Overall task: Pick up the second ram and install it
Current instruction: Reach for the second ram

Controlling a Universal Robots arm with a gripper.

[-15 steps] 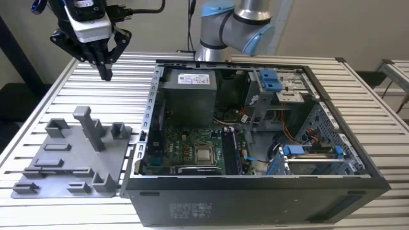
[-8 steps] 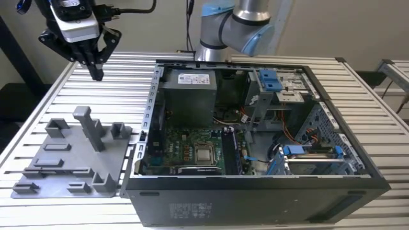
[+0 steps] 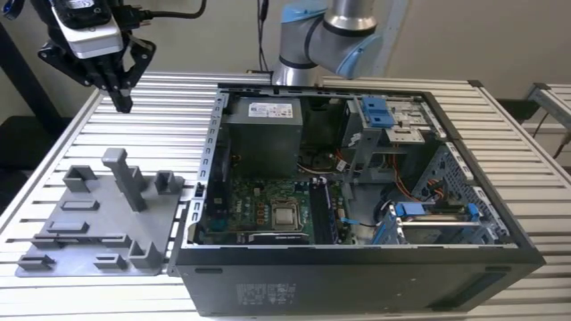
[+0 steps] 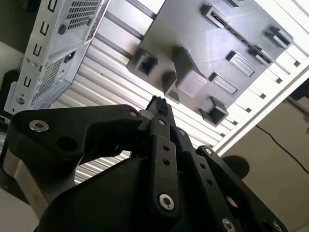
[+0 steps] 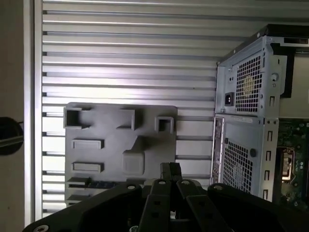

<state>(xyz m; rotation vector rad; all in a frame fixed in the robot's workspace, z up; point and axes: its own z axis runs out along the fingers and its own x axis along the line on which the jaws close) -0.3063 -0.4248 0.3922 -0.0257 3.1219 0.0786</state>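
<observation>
Grey plastic makes up the single fixture plate (image 3: pixel 89 224), which lies on the slatted metal desk (image 3: pixel 170 100) at 9 o'clock from the one open computer case (image 3: pixel 357 284) in the exterior view. One tall post (image 3: pixel 125 177) stands on the plate. One arm (image 3: pixel 330 30) carries one tool (image 3: pixel 122 103), which hangs above the desk at 12 o'clock from the plate, well clear of it. Its black fingers are pressed narrowly together, with nothing seen between them. In the first wrist view the second ram (image 5: pixel 94 184), one dark stick, sits in a long slot of the plate, just beyond the fingertips (image 5: pixel 170 169) and apart from them. The exterior view gives the case's inside: one motherboard (image 3: pixel 267 200) and two blue latches (image 3: pixel 379 110). The first wrist view gives the case's perforated back panel (image 5: pixel 246 87).
</observation>
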